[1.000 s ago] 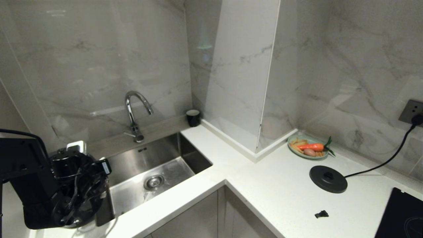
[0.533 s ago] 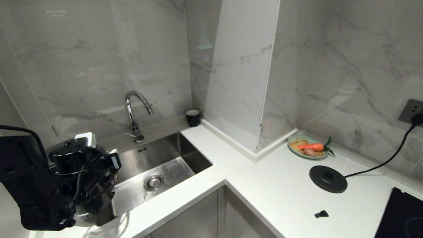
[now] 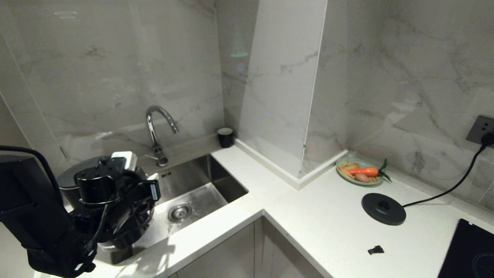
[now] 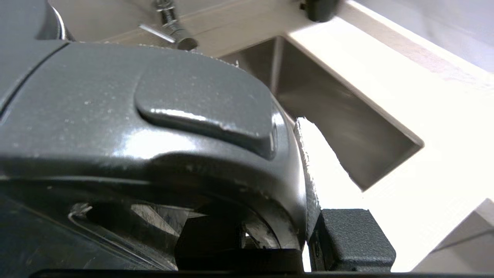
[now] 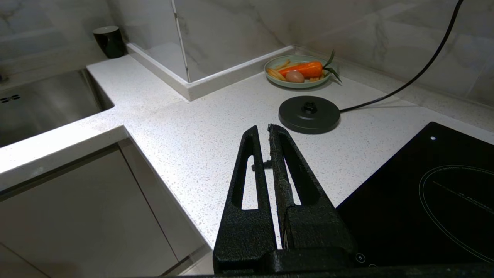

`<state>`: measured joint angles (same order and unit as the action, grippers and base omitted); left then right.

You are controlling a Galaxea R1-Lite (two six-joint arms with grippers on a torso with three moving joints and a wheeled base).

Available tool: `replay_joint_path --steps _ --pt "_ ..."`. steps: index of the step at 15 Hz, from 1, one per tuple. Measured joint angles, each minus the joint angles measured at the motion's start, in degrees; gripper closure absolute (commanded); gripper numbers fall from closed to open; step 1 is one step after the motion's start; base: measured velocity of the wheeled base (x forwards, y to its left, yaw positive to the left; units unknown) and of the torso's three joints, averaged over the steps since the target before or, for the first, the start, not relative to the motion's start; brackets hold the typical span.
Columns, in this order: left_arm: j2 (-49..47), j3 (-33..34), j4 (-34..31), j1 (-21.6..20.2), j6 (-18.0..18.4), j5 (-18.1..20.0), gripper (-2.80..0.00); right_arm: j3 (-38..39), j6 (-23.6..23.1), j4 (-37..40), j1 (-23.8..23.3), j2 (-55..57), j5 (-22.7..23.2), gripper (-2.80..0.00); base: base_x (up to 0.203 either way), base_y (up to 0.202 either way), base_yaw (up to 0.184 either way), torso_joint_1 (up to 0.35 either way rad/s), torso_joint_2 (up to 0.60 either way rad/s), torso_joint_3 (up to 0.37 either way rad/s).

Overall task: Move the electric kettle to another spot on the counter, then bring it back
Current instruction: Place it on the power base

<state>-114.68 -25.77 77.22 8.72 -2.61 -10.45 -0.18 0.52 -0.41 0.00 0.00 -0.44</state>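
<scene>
Since the earlier frame, the kettle (image 3: 73,181) has been carried rightward over the sink (image 3: 216,181), clenched at its handle (image 4: 200,112) by the left end effector (image 3: 115,200). By the hob (image 5: 424,193), the right end effector (image 5: 266,133) is held pressed together above the counter (image 3: 328,216).

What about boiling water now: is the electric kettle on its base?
Off: the base lies bare on the counter; left gripper holds the electric kettle by the sink.
</scene>
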Motion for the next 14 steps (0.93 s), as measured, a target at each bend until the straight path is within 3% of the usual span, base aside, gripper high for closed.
replay_joint_path --steps 5,14 --pt "2.19 0.90 -1.87 7.28 -0.37 -9.90 0.00 0.00 0.00 0.00 0.00 0.00 0.02 0.00 0.000 0.000 0.000 0.000 0.00 0.000" --pt "6.67 4.60 -1.90 12.54 -0.98 -10.66 0.00 0.09 -0.30 -0.08 0.00 0.00 0.09 0.00 0.000 0.000 0.000 0.000 0.00 0.000"
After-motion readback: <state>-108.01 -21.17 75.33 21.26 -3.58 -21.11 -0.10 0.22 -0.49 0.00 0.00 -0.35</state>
